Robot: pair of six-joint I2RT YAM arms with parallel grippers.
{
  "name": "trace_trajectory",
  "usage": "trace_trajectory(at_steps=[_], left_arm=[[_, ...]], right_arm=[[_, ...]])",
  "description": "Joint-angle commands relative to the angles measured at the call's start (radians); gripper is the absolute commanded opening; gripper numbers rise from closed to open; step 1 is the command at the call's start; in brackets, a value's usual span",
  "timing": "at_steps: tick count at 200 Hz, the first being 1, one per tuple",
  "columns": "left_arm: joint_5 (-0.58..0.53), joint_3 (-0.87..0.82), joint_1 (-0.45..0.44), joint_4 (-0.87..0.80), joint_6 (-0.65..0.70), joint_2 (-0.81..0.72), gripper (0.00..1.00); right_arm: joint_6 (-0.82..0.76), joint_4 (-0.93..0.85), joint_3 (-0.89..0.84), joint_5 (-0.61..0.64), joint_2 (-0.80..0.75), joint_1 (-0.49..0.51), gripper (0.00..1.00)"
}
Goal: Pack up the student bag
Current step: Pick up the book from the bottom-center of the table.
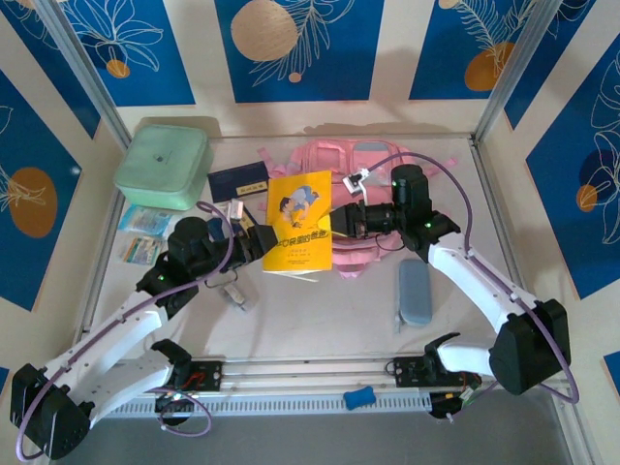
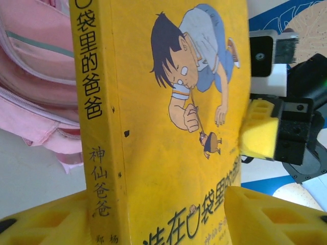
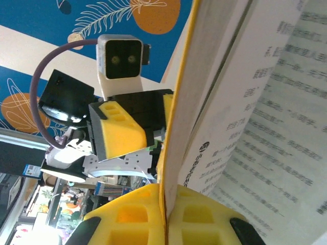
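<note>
**Table lot, contents as seen**

1. Book [image 1: 298, 221]: yellow paperback with a cartoon boy on the cover and Chinese lettering down the spine. It is raised up off the table [image 1: 320, 320] between the two arms.

2. Bag [image 1: 325, 157]: pink, with a grey-blue panel. It is lying flat just behind the book, running partly under it and spreading out past the book's right side. In the left wrist view its pink fabric and zip are showing just left of the spine.

3. Right gripper [image 3: 166, 204]: it is working at the book's right edge. Its yellow fingers are pressed fully together and pinching the thin yellow cover (the printed pages are fanning away beside it).

4. Left gripper [image 2: 157, 194]: it is sitting at the book's lower left. One yellow finger is standing on the spine side and the other on the cover side, with the book between them. Whether they are pressing on the book or standing clear of it, I cannot tell.

5. Box [image 1: 163, 167]: mint green and square, sitting well to the book's rear left.

6. Navy case [image 1: 237, 184]: flat, lying just beside the book's upper left corner.

7. Packets [image 1: 145, 221]: small and printed, lying well left of the book.

8. Pouch [image 1: 415, 293]: grey-blue and oblong, lying to the book's front right, apart from it.
</note>
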Motion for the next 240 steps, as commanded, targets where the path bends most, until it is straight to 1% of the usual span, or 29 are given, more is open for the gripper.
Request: trace_trajectory(at_steps=[1, 24, 39, 60, 73, 88, 95, 106, 112, 116, 126, 131, 132, 133, 142, 151, 156, 172, 180, 200, 214, 240], left_arm=[[0.014, 0.045, -0.027, 0.078, -0.01, 0.009, 0.51], [0.008, 0.041, -0.038, 0.114, -0.017, 0.033, 0.43], [0.005, 0.053, -0.039, 0.108, 0.001, 0.046, 0.33], [-0.018, 0.062, -0.041, 0.087, 0.014, 0.053, 0.28], [-0.021, 0.054, -0.04, 0.111, 0.003, 0.053, 0.21], [-0.027, 0.057, -0.041, 0.113, 0.001, 0.053, 0.17], [-0.032, 0.06, -0.041, 0.106, 0.008, 0.052, 0.13], [-0.041, 0.068, -0.04, 0.096, 0.016, 0.053, 0.04], [-0.046, 0.075, -0.039, 0.095, 0.022, 0.054, 0.01], [-0.049, 0.078, -0.04, 0.095, 0.026, 0.056, 0.0], [-0.065, 0.081, -0.041, 0.1, 0.028, 0.053, 0.0], [-0.073, 0.082, -0.04, 0.109, 0.027, 0.051, 0.0], [-0.073, 0.082, -0.04, 0.111, 0.026, 0.052, 0.0], [-0.076, 0.082, -0.04, 0.112, 0.025, 0.052, 0.0], [-0.09, 0.08, -0.04, 0.13, 0.017, 0.052, 0.0], [-0.094, 0.082, -0.04, 0.152, 0.007, 0.06, 0.0], [-0.091, 0.084, -0.041, 0.168, 0.0, 0.067, 0.0], [-0.07, 0.092, -0.042, 0.236, -0.028, 0.092, 0.0], [-0.071, 0.095, -0.043, 0.259, -0.044, 0.105, 0.0], [-0.086, 0.091, -0.059, 0.346, -0.091, 0.131, 0.0], [-0.086, 0.091, -0.069, 0.412, -0.12, 0.153, 0.0], [-0.098, 0.1, -0.082, 0.411, -0.113, 0.172, 0.0]], right_arm=[[-0.054, 0.02, 0.002, -0.023, 0.004, -0.01, 0.0], [-0.041, 0.039, -0.001, -0.031, 0.025, -0.01, 0.0], [-0.046, 0.037, 0.001, -0.036, 0.028, -0.01, 0.0], [-0.072, 0.002, 0.001, -0.014, 0.025, -0.013, 0.0], [-0.076, -0.008, -0.009, -0.011, 0.024, -0.02, 0.0], [-0.075, -0.011, -0.02, -0.011, 0.018, -0.026, 0.0], [-0.083, -0.023, -0.021, -0.008, 0.015, -0.028, 0.01], [-0.107, -0.056, -0.019, 0.008, 0.009, -0.027, 0.09], [-0.12, -0.08, -0.018, 0.023, 0.007, -0.029, 0.17], [-0.126, -0.101, -0.017, 0.037, 0.004, -0.029, 0.25], [-0.13, -0.142, -0.021, 0.067, -0.002, -0.038, 0.48], [-0.124, -0.153, -0.028, 0.068, -0.005, -0.044, 0.58], [-0.12, -0.153, -0.032, 0.066, -0.006, -0.046, 0.62], [-0.12, -0.153, -0.032, 0.066, -0.006, -0.046, 0.62], [-0.084, -0.139, -0.052, 0.057, -0.011, -0.06, 0.76], [-0.046, -0.116, -0.076, 0.058, -0.019, -0.069, 0.92], [-0.031, -0.109, -0.085, 0.069, -0.024, -0.072, 0.99], [-0.007, -0.12, -0.102, 0.093, -0.027, -0.076, 0.99], [0.025, -0.081, -0.119, 0.081, -0.026, -0.077, 0.99], [0.173, 0.132, -0.201, 0.032, -0.023, -0.067, 0.99], [0.239, 0.222, -0.22, 0.023, -0.02, -0.048, 0.99], [0.333, 0.37, -0.233, 0.024, -0.037, -0.001, 0.99]])
